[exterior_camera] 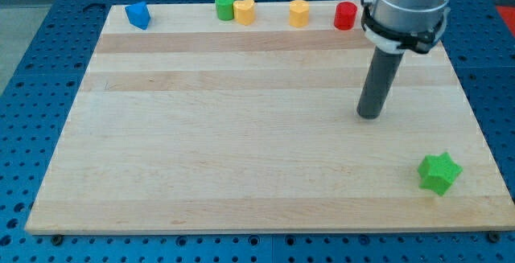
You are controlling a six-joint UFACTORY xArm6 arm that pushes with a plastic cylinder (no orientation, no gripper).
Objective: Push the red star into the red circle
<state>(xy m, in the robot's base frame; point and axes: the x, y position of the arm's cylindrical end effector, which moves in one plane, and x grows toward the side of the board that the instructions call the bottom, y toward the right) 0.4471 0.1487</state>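
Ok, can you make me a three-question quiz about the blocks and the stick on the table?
1. Where is the green star?
A. the view's top left
B. the view's bottom right
C. the middle of the board

2. How many yellow blocks are there?
A. one
B. two
C. four

3. Is my tip touching a block?
A. yes, the green star
B. no, it touches none
C. yes, a blue block

Answers:
1 B: the star sits by the bottom right corner of the board.
2 B: the left yellow block and the right yellow block stand along the top edge.
3 B: bare wood surrounds my tip, which stands between the red circle and the green star.
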